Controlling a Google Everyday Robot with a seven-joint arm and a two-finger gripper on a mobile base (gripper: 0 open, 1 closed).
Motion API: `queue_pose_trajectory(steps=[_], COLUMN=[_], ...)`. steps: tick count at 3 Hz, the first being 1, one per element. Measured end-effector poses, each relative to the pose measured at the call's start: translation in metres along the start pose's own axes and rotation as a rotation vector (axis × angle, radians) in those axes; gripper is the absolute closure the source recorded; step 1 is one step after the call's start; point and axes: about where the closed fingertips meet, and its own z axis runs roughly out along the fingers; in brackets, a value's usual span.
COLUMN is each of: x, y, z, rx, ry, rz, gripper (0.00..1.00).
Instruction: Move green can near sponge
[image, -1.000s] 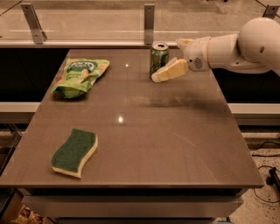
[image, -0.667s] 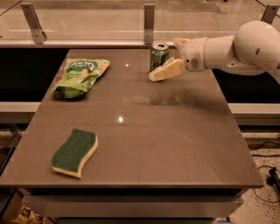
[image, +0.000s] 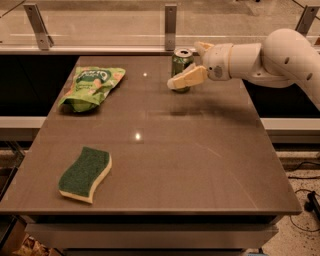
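Three things sat on the brown bench, which a white arm reached over from the right. Largest was a light-green snack bag at the far left; the sponge lay near the front left corner. Well apart from it — by the far edge — the gripper stood wide, fingers straddling the upright green can; contact could not be told.
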Motion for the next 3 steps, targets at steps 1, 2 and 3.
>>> queue_pose_trajectory(steps=[1, 2, 3], x=[0.001, 0.001, 0.001], y=[-0.004, -0.008, -0.007], z=[0.009, 0.018, 0.02], rx=[-0.012, -0.026, -0.03], ry=[-0.016, -0.026, -0.027], rz=[0.004, 0.004, 0.004], gripper=[0.0, 0.0, 0.16])
